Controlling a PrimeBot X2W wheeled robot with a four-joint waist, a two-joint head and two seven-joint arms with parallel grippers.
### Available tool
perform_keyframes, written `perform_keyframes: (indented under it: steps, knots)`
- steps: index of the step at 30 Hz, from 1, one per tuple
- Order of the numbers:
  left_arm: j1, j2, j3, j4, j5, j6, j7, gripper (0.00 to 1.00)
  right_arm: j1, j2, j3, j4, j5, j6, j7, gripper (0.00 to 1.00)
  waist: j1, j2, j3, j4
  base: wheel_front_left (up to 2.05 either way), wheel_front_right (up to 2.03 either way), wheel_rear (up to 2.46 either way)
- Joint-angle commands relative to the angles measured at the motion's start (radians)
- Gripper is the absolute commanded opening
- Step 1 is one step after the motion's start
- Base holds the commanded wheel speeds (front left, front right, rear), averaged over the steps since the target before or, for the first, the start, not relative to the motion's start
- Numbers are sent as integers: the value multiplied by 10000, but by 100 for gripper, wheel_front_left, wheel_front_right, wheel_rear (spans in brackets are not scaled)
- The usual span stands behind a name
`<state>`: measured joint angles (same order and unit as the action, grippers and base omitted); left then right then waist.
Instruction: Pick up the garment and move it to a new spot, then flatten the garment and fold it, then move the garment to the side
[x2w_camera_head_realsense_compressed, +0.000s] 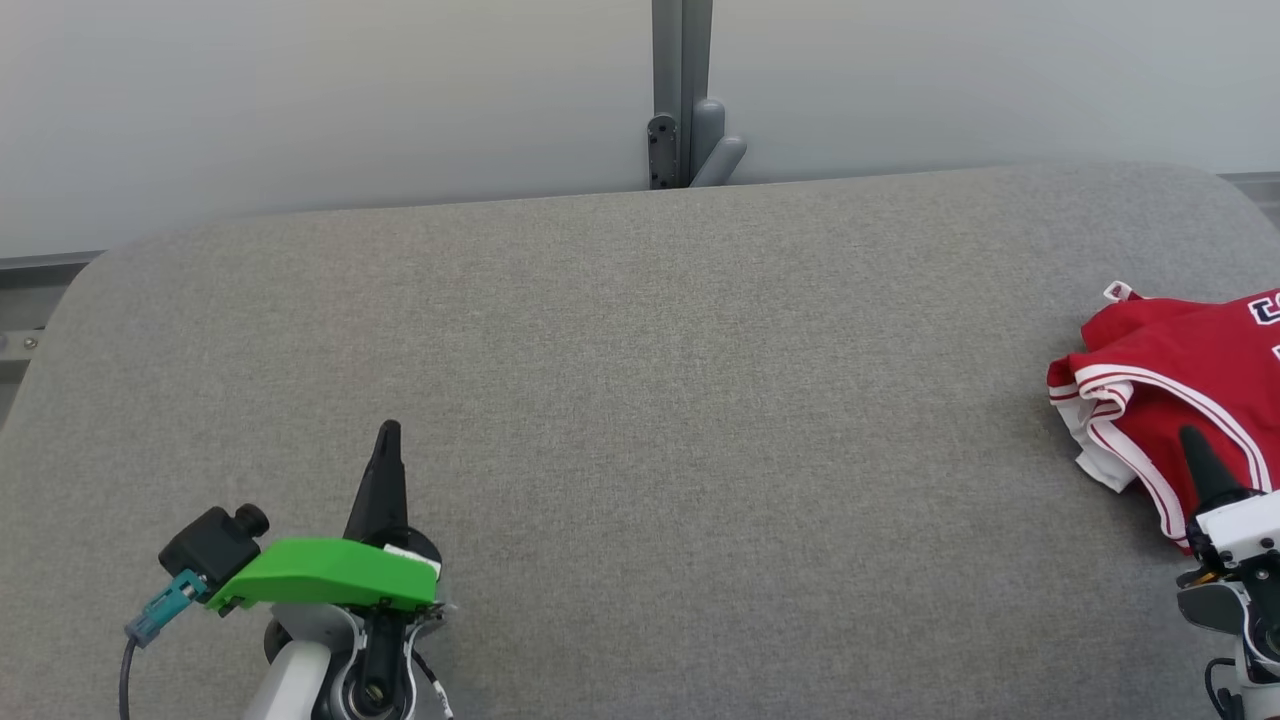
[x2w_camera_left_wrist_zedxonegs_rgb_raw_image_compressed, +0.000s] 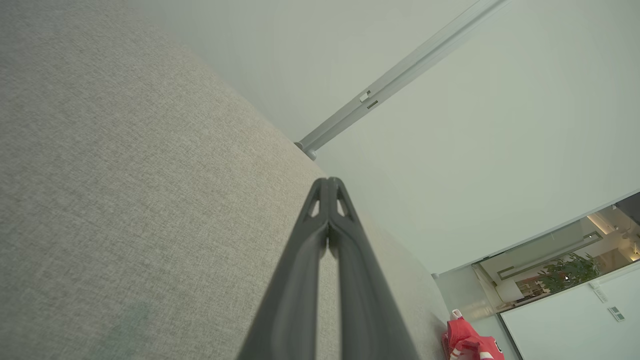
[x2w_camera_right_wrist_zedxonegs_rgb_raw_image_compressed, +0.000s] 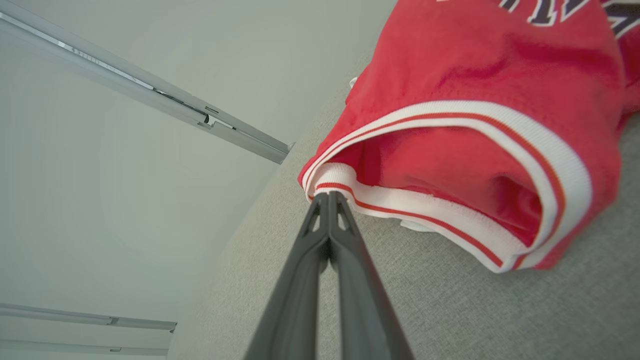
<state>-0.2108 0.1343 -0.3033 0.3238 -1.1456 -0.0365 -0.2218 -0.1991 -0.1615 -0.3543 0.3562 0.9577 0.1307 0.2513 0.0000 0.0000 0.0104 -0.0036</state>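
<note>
The garment (x2w_camera_head_realsense_compressed: 1180, 370) is a red jersey with white and red striped trim and dark lettering, lying crumpled at the right edge of the grey padded table (x2w_camera_head_realsense_compressed: 640, 420). My right gripper (x2w_camera_head_realsense_compressed: 1192, 440) is shut and empty, its tips over the garment's near edge. In the right wrist view the shut tips (x2w_camera_right_wrist_zedxonegs_rgb_raw_image_compressed: 328, 196) end just at the white trim of the garment (x2w_camera_right_wrist_zedxonegs_rgb_raw_image_compressed: 475, 100). My left gripper (x2w_camera_head_realsense_compressed: 389, 430) is shut with nothing in it, over bare table at the lower left, far from the jersey. The left wrist view shows its closed tips (x2w_camera_left_wrist_zedxonegs_rgb_raw_image_compressed: 329, 181) and the garment (x2w_camera_left_wrist_zedxonegs_rgb_raw_image_compressed: 470, 342) small in the distance.
A pale wall with a grey vertical post (x2w_camera_head_realsense_compressed: 682, 90) runs behind the table's far edge. The table's wide middle is bare grey fabric. A green cover (x2w_camera_head_realsense_compressed: 330, 572) and a black camera sit on my left wrist.
</note>
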Motion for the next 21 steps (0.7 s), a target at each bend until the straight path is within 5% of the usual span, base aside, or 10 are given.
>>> perform_keyframes:
  steps: [1,21]
  knots:
    - [-368,-14,-6,-8,-350,-100,-52,0,-331,-143,-132,43,293,4,114,0,0,0,7,0,0,0,0]
    - [-1053,-314,-206,675,-2397,-405,-180,0,-1109,-423,-815,1046,2380,4,1084,0,0,0,112,2,0,0,0]
